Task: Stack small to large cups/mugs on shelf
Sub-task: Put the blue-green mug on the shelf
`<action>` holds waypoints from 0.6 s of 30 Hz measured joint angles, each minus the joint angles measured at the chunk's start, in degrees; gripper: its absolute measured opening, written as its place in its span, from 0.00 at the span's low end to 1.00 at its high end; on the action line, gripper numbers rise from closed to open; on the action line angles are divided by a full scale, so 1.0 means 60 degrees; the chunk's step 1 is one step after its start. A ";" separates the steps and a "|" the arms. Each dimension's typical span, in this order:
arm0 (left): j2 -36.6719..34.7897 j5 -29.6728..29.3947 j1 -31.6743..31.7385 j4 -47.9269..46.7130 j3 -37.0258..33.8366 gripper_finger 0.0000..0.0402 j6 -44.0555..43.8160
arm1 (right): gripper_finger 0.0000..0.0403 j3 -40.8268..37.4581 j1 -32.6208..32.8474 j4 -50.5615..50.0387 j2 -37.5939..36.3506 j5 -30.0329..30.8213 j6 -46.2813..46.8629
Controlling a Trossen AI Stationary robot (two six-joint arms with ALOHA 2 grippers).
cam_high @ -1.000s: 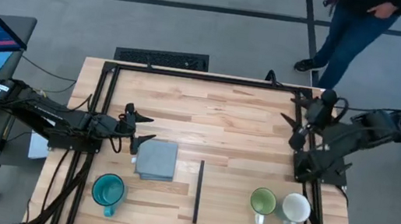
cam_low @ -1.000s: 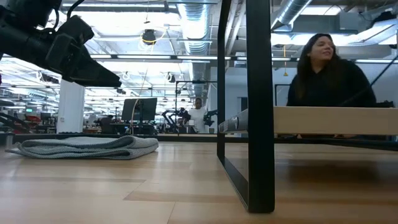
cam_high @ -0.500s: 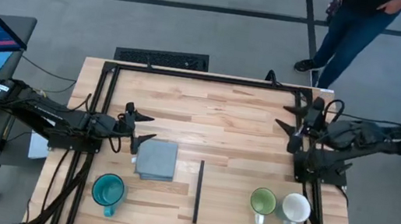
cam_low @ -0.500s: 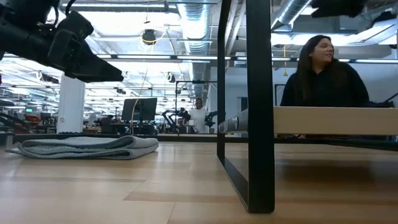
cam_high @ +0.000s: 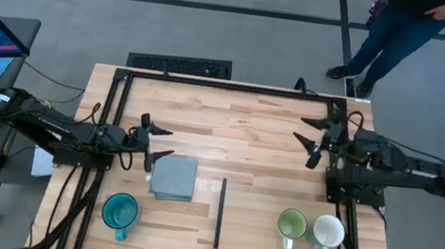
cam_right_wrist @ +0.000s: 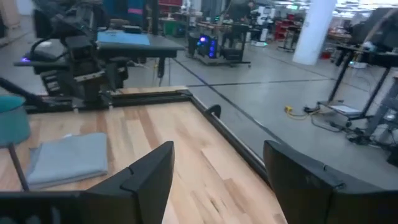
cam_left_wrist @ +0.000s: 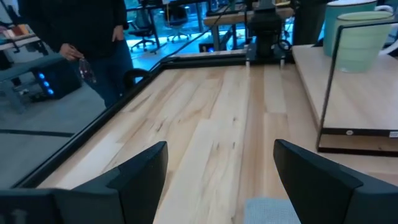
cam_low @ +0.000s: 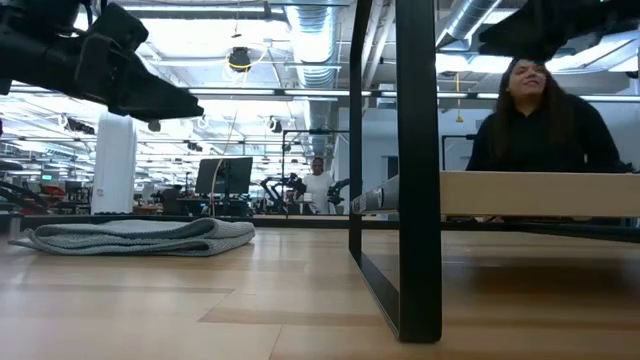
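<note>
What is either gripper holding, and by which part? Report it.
Nothing is held. The left gripper and the right gripper are both open and empty above the table.

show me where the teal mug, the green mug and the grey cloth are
teal mug [cam_high: 120, 210]: high view, on its inside bottom.
green mug [cam_high: 291, 223]: high view, on its inside bottom.
grey cloth [cam_high: 173, 176]: high view, on the middle of the folded square.

robotics lab | open hall, exposed ceiling ducts [cam_low: 310, 30] | other arm rigs [cam_right_wrist: 74, 46] | monitors [cam_low: 224, 175]
</note>
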 joint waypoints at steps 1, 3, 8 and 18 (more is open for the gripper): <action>0.0000 0.0038 0.0000 0.0019 0.0000 0.71 0.0009 | 0.67 -0.0158 -0.0319 0.0279 -0.0001 -0.0478 -0.0135; 0.0000 0.0044 0.0000 0.0058 0.0000 0.71 0.0094 | 0.67 -0.0464 -0.0978 0.0808 0.0006 -0.1398 -0.0360; 0.0000 0.0050 0.0148 0.0138 0.0000 0.71 0.0164 | 0.67 -0.0924 -0.2608 0.1404 0.0002 -0.2882 -0.0605; 0.0000 0.0050 0.0594 0.0139 0.0000 0.71 -0.0150 | 0.67 -0.1114 -0.4629 0.1427 -0.0116 -0.4343 -0.0686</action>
